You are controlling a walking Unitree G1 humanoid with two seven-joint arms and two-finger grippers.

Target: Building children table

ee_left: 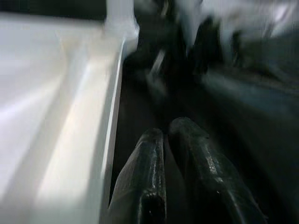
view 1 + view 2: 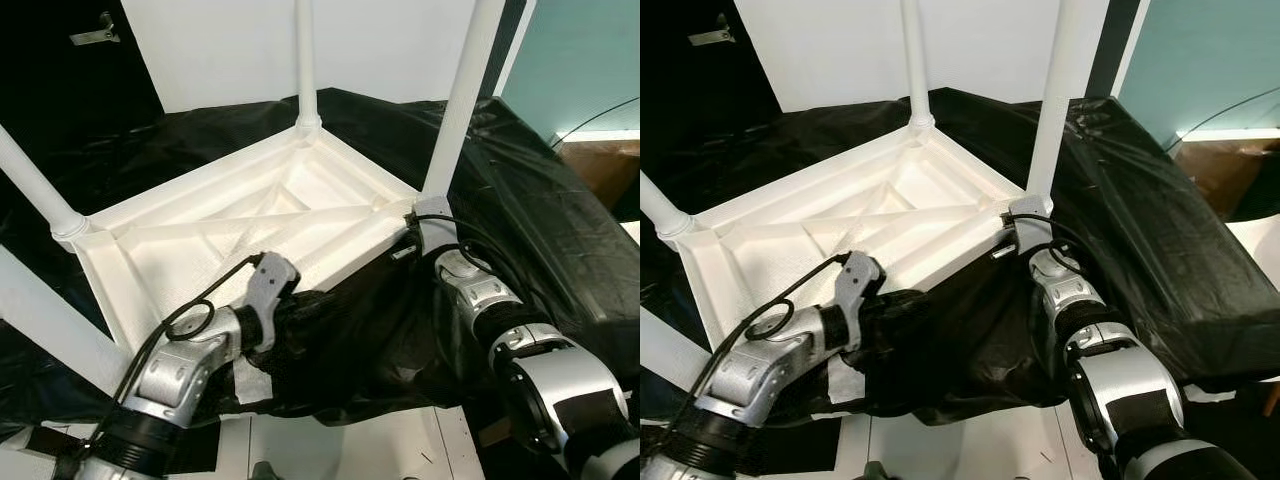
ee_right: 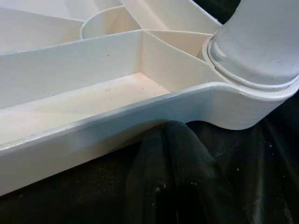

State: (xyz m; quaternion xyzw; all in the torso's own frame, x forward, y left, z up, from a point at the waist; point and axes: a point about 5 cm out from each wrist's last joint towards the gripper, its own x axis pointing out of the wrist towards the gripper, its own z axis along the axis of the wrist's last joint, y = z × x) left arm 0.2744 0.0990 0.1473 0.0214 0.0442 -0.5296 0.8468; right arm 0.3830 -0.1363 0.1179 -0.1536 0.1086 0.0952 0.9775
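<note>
— Silver arms come first, nearest us. What are their ends doing?
— Left gripper (image 1: 170, 133) hovers just over black plastic sheeting (image 2: 560, 240) just beside the near rim of the white children's table (image 2: 250, 215), jaws clenched together on nothing. Right gripper (image 3: 170, 140) sits under the rim by a corner socket, jaws pressed together too.
— And the table itself?
— Upside down on the sheeting, ribbed underside up, legs (image 2: 465, 95) standing from the corners. White wall panel (image 2: 240, 45) behind.
</note>
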